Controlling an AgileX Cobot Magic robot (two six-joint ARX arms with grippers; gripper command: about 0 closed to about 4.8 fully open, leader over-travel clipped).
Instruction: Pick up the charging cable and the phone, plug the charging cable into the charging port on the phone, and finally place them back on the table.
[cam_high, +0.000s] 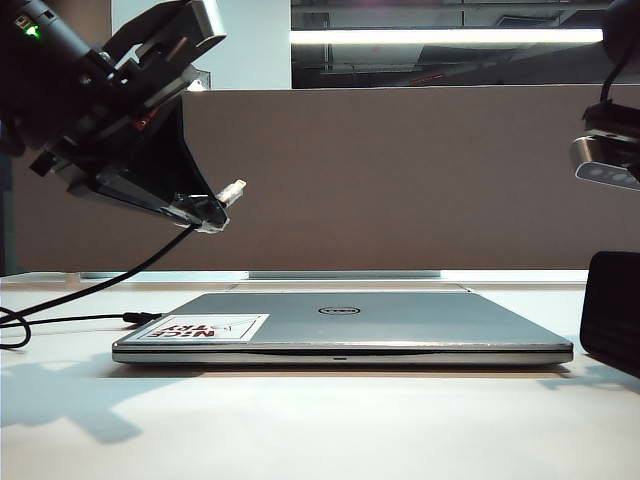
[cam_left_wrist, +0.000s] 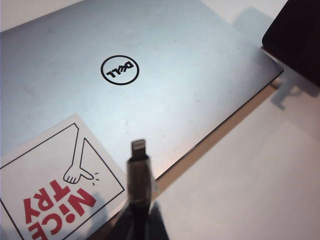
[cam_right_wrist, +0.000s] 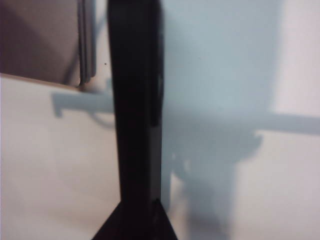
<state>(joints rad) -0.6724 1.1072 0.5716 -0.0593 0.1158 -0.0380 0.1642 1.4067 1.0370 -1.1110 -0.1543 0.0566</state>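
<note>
White and smooth, the wide desk table (cam_high: 320, 430) fills the foreground of the exterior view. On it lies the closed silver Dell laptop (cam_high: 340, 328) with its red-lettered sticker (cam_high: 205, 327). At three o'clock from the laptop, the flat black glossy phone (cam_high: 612, 310) stands edge-up, clamped in the right gripper (cam_right_wrist: 134, 220) (how wide its fingers stand cannot be told, only that they hold the phone). At ten o'clock, above the laptop, the left gripper (cam_high: 205, 213) is closed tight on the long thin black charging cable (cam_high: 100, 285), whose silver-white plug tip (cam_left_wrist: 138, 148) sticks out beyond the fingertips. Behind everything rises the grey-brown divider panel (cam_high: 400, 180).
</note>
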